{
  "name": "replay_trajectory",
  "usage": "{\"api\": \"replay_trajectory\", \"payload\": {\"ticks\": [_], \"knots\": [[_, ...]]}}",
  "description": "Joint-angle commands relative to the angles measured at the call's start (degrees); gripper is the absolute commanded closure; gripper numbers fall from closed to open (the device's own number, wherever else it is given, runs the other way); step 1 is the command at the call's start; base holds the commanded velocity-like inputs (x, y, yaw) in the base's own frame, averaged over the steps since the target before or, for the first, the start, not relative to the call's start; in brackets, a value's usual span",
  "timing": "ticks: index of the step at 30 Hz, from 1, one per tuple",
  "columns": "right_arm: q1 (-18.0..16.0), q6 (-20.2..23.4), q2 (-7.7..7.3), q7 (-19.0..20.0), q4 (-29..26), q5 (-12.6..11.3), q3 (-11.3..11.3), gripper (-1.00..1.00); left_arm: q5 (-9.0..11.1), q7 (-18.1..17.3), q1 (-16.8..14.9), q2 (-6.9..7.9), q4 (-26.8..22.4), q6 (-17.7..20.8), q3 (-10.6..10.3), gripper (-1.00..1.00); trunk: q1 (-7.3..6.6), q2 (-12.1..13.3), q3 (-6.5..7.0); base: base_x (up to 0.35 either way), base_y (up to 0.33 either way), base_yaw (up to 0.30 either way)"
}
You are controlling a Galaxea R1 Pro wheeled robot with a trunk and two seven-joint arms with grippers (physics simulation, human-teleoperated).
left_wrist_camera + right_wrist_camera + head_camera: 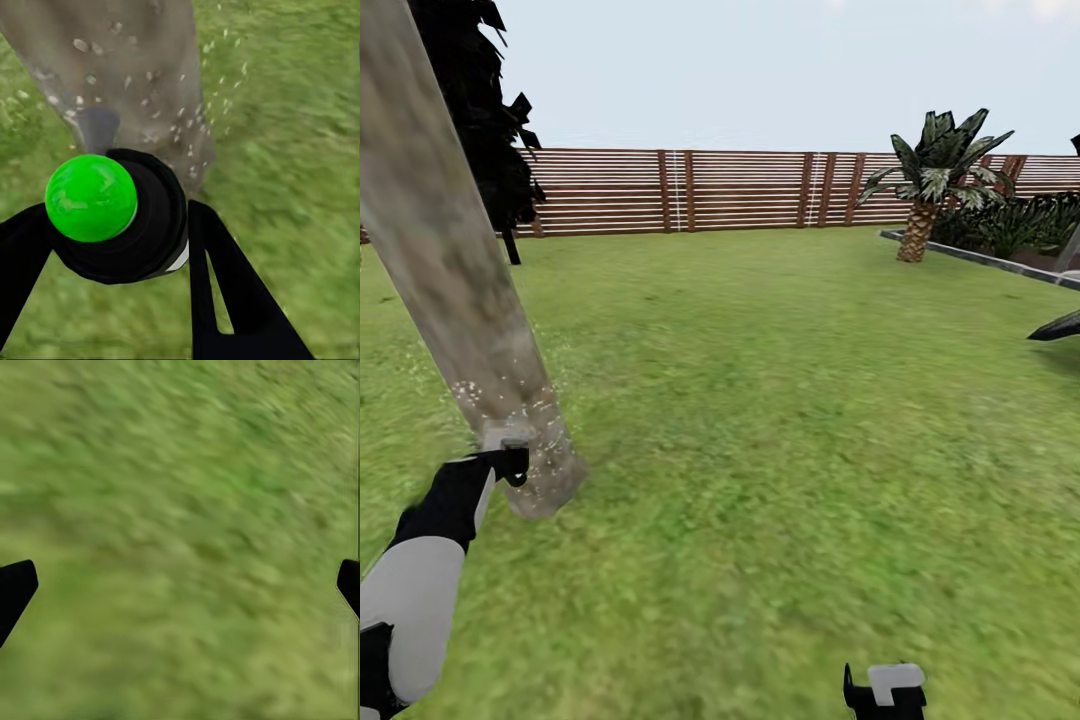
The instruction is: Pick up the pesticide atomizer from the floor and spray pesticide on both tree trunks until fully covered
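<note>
A leaning grey-brown tree trunk (pixel 450 260) fills the left of the head view. Whitish pesticide specks (pixel 532 418) dot its lower part and drift beside it. My left gripper (pixel 510 462) sits right at the base of the trunk, shut on the pesticide atomizer (pixel 142 225), a black cylinder whose round top shows green. In the left wrist view the atomizer points at the trunk (pixel 135 60), where pesticide specks (pixel 154 75) stick. My right gripper (pixel 885 690) hangs low over the lawn; its fingertips stand wide apart with nothing between them (pixel 184 585).
Green lawn (pixel 780 400) stretches to a brown slat fence (pixel 740 190). A striped palm plant (pixel 935 180) and a grey bed border (pixel 980 258) lie at the far right. A dark columnar tree (pixel 490 110) stands behind the trunk.
</note>
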Motion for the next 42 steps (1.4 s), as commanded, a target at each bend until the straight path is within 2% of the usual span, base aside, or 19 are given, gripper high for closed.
{"api": "replay_trajectory", "payload": {"ticks": [1,3,4,5,6,9,11,12,14,15,16,18,19,21,24,25,28,32,42], "knots": [[0.0,0.0,0.01,0.0,0.0,0.0,0.0,-1.0,0.3,-0.1,2.3,0.1,-0.3,-0.2,0.2,1.0,-0.01,0.0,0.01,-0.052,-0.24,0.024],[0.0,0.0,-0.02,0.0,0.0,0.0,0.0,-1.0,0.5,-0.3,5.2,0.15,-0.7,-1.4,0.5,1.0,-0.01,0.0,0.01,-0.175,-0.194,0.011],[0.0,0.0,0.01,0.0,0.0,0.0,0.0,-1.0,0.5,-0.6,7.7,0.12,-0.3,-5.4,0.5,1.0,-0.01,0.0,0.01,-0.296,-0.129,0.001],[0.0,0.0,0.01,0.0,0.1,0.0,0.0,-1.0,0.6,-0.7,9.0,0.12,0.3,-6.3,0.6,1.0,-0.01,0.0,0.01,-0.305,-0.119,0.001],[0.0,0.1,0.02,-0.1,0.0,-0.1,-0.2,-1.0,0.7,-0.9,12.3,0.12,1.8,-9.5,0.6,1.0,-0.01,0.0,0.01,-0.313,-0.092,0.0],[0.0,0.1,0.07,0.2,-1.4,-0.1,-0.2,-1.0,0.7,-1.1,13.9,0.19,5.3,-14.9,0.6,1.0,-0.01,0.0,0.01,-0.326,-0.042,0.0],[0.0,0.2,0.15,1.9,-4.3,0.5,-0.1,-1.0,0.6,-1.1,14.4,0.24,7.8,-15.9,0.6,1.0,-0.01,0.0,0.01,-0.34,-0.006,0.0],[0.0,0.2,0.17,5.1,-6.0,1.2,-0.1,-1.0,0.6,-1.2,14.5,0.27,8.6,-16.3,0.6,1.0,-0.01,0.0,0.01,-0.342,-0.002,0.0],[-0.5,1.1,0.19,15.8,-9.0,2.3,-0.1,-1.0,0.4,-2.3,14.6,0.38,9.9,-19.5,0.3,1.0,-0.01,0.0,0.01,-0.342,-0.001,0.0],[-1.2,3.0,0.19,21.7,-10.5,2.6,-0.1,-1.0,0.2,-4.5,14.6,0.5,10.7,-21.7,0.0,1.0,-0.01,0.0,0.01,-0.343,0.0,0.0],[-2.5,6.3,0.19,28.2,-12.4,2.8,0.0,-1.0,-0.4,-9.0,14.7,0.61,11.3,-23.4,-0.3,1.0,-0.01,0.0,0.01,-0.342,0.0,0.0],[-5.2,12.1,0.19,40.9,-15.5,5.1,0.0,-1.0,-4.1,-20.1,14.6,0.72,11.5,-24.8,-1.4,1.0,-0.01,0.0,0.01,-0.343,0.0,0.0],[-7.3,14.0,0.16,49.4,-17.4,8.9,0.0,-1.0,-9.4,-29.1,14.6,0.73,11.2,-25.2,-3.2,1.0,-0.01,0.0,0.01,-0.342,0.0,0.0],[-10.5,15.2,0.14,57.4,-19.1,13.4,0.0,-1.0,-15.9,-38.6,14.3,0.69,10.9,-25.5,-4.8,1.0,-0.01,0.0,0.01,-0.334,0.0,0.0],[-13.7,15.5,0.18,65.5,-19.7,17.5,0.0,-1.0,-22.5,-47.3,13.9,0.27,10.8,-25.5,-7.4,1.0,-0.01,0.0,0.01,-0.118,0.0,0.0],[-13.8,15.5,0.51,65.1,-19.4,17.6,0.3,-1.0,-22.8,-46.9,14.3,-0.06,11.1,-25.7,-7.8,1.0,0.0,0.0,0.01,0.0,0.0,0.0],[-13.8,15.5,1.48,65.6,-20.4,17.2,-0.4,-1.0,-23.1,-47.5,15.2,0.93,10.9,-26.6,-7.1,1.0,0.0,0.0,0.01,0.0,0.0,0.0],[-13.8,15.5,2.16,66.1,-21.1,17.3,0.5,-1.0,-24.4,-48.3,15.1,2.24,10.8,-26.4,-8.5,1.0,0.0,0.0,0.01,0.0,0.0,0.0],[-13.7,15.3,5.28,66.2,-18.9,17.2,3.7,-1.0,-24.9,-48.2,15.1,-1.06,10.8,-25.7,-11.8,1.0,0.0,0.0,0.01,0.0,0.0,0.0]]}}
